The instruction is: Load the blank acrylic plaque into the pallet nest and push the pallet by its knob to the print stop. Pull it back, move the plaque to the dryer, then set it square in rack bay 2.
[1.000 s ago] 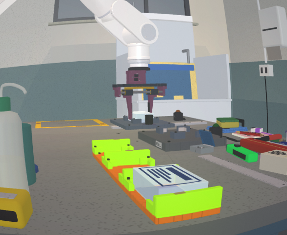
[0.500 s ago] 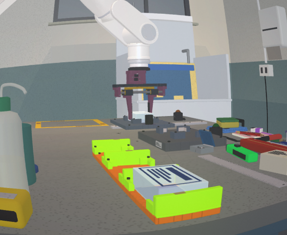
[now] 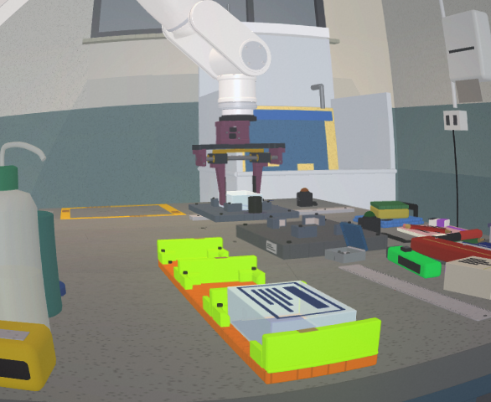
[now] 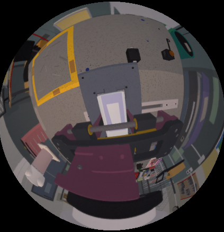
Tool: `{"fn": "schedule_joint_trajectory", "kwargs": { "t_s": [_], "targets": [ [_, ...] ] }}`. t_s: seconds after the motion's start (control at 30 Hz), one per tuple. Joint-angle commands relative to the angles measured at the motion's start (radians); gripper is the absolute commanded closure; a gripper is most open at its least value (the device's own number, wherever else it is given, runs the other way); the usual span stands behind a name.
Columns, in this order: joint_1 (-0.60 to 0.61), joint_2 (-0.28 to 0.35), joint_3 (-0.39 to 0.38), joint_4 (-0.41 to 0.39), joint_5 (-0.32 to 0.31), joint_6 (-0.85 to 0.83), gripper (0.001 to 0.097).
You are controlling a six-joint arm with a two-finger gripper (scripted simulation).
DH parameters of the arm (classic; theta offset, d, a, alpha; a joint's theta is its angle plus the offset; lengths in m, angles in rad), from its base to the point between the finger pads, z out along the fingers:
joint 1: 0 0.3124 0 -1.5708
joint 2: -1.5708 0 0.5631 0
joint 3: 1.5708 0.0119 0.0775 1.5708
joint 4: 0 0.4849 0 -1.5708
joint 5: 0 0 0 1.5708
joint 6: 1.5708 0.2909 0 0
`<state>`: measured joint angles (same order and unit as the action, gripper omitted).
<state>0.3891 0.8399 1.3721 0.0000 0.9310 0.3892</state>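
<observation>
The blank acrylic plaque (image 3: 240,197) (image 4: 113,112) is a pale, clear-white slab, and I grip it in my gripper (image 3: 239,197) (image 4: 114,124). It sits low on the grey pallet (image 3: 241,211) (image 4: 111,87), in its nest. The pallet's black knob (image 3: 255,204) (image 4: 133,55) stands just right of the plaque. A second black knob with an orange top (image 3: 305,197) (image 4: 168,54) stands farther right. The green and orange rack (image 3: 254,298) lies near the front of the table. Its nearest bay holds a printed plaque (image 3: 290,303).
Behind the pallet stands a white and blue cabinet (image 3: 293,130). A yellow-framed mat (image 3: 120,211) (image 4: 52,66) lies to the left. A dark grey fixture (image 3: 306,238) sits in front of the pallet. A wash bottle (image 3: 7,242) stands at front left. Boxes and tools crowd the right side.
</observation>
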Motion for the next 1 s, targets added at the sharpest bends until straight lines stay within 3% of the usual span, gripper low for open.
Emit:
{"fn": "schedule_joint_trajectory", "kwargs": {
  "t_s": [0.0, 0.97],
  "targets": [
    [0.000, -0.001, -0.001, 0.000, 0.000, 0.000, 0.0801],
    [0.000, -0.001, -0.001, 0.000, 0.000, 0.000, 0.0246]
  ]
}}
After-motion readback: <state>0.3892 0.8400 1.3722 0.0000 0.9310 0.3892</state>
